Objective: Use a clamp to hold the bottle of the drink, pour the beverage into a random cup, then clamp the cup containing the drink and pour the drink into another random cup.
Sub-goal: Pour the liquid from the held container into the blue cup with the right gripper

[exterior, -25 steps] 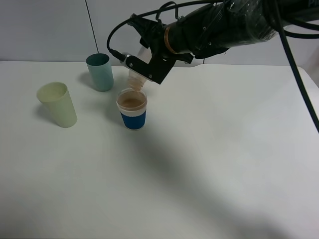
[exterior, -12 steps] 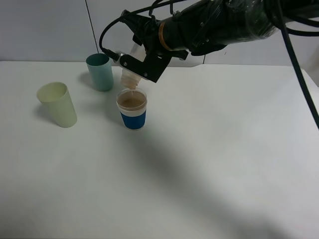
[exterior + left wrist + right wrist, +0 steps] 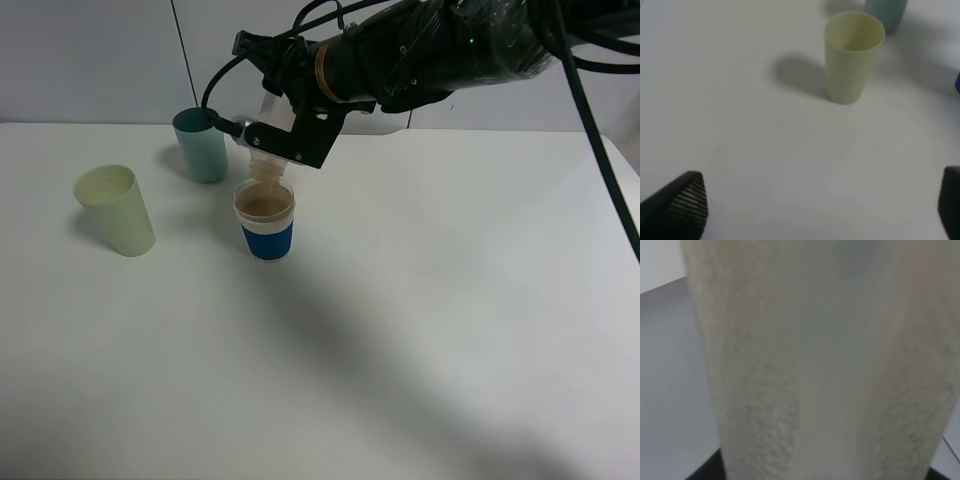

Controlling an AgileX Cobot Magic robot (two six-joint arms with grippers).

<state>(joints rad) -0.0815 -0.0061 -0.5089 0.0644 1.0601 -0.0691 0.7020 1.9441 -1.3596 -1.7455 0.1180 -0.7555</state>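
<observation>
My right gripper (image 3: 285,135) is shut on a clear drink bottle (image 3: 268,160), tipped mouth-down right over the blue-and-white paper cup (image 3: 266,222). The cup holds brown drink near its rim. The bottle (image 3: 815,360) fills the right wrist view, nearly see-through. A pale yellow-green cup (image 3: 115,210) stands at the left, also in the left wrist view (image 3: 852,57). A teal cup (image 3: 201,144) stands behind, its base showing in the left wrist view (image 3: 886,12). My left gripper (image 3: 820,210) is open above bare table, its dark fingertips (image 3: 680,205) far apart; it is out of the high view.
The white table (image 3: 420,300) spreads wide to the right and front of the cups. The right arm's black body and cables (image 3: 440,50) hang over the back of the table. A grey wall stands behind.
The right gripper has risen slightly and tipped the bottle steeper over the paper cup. The cups have not moved.
</observation>
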